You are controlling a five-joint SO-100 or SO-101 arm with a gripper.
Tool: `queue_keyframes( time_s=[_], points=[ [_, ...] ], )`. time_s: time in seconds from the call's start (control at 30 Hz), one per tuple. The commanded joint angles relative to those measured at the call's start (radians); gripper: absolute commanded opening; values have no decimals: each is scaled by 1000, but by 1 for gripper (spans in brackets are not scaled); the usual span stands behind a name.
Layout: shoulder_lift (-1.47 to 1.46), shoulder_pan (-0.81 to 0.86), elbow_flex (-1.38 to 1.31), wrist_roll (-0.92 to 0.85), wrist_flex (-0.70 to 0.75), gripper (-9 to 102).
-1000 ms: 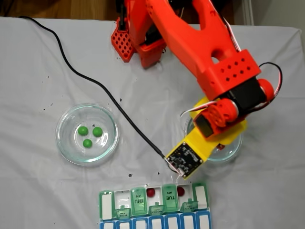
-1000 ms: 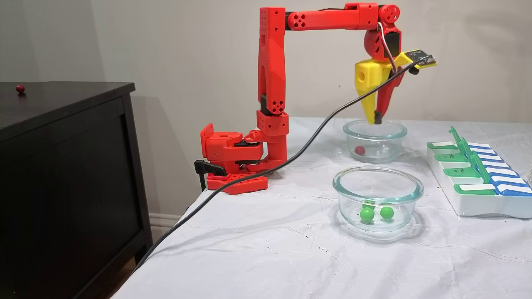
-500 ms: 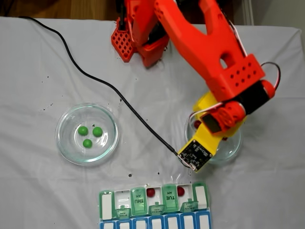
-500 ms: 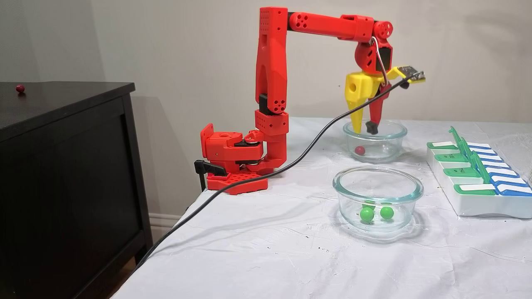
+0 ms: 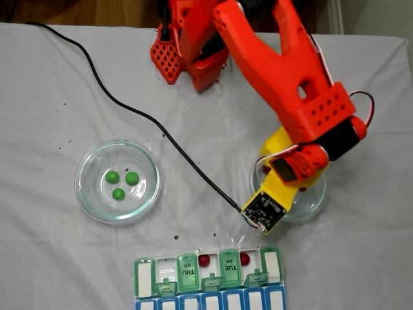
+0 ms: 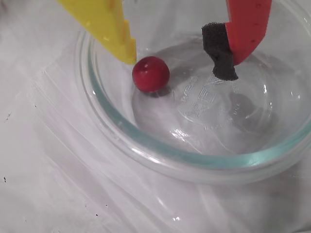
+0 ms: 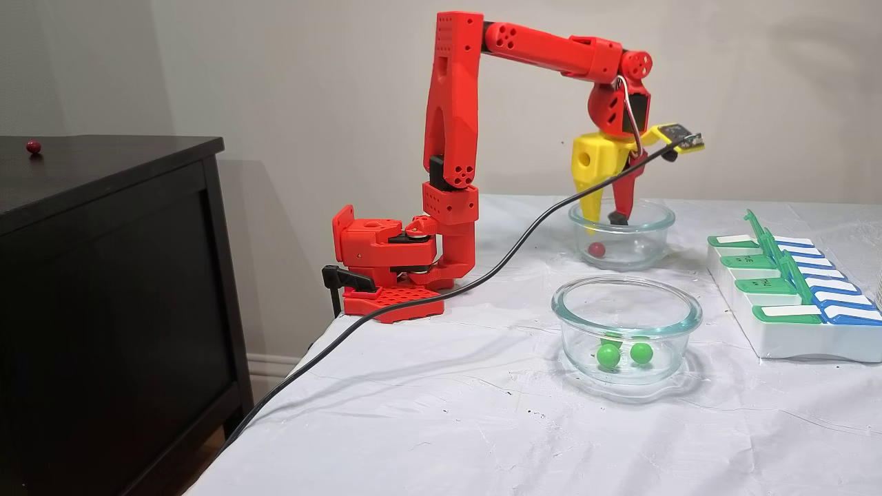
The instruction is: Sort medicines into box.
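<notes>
One dark red pill lies on the floor of the far glass dish, just beside the yellow finger of the pincer; whether the tip touches it I cannot tell; the red finger with its black foam pad stands well apart on the other side, so the pincer is part open and holds nothing, with both tips lowered inside the dish's rim; in a fixed view from the side the same pill sits low in that dish; two more red pills rest in open compartments of the box at the near edge of the desk, between green lids marked THU and TUE; three green pills lie together in the other glass dish, to the left in a fixed view from above; a black cable runs across the white cloth to the small circuit board on the pincer; a dark cabinet stands beside the desk, with one small red ball on top.
</notes>
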Motion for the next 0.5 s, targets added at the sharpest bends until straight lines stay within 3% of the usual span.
queue_keyframes(
  time_s=[0.0, 0.47],
  points=[
    [-2, -8, -9, -15, -6, 27],
    [-67, -14, -2, -18, -3, 26]
  ],
)
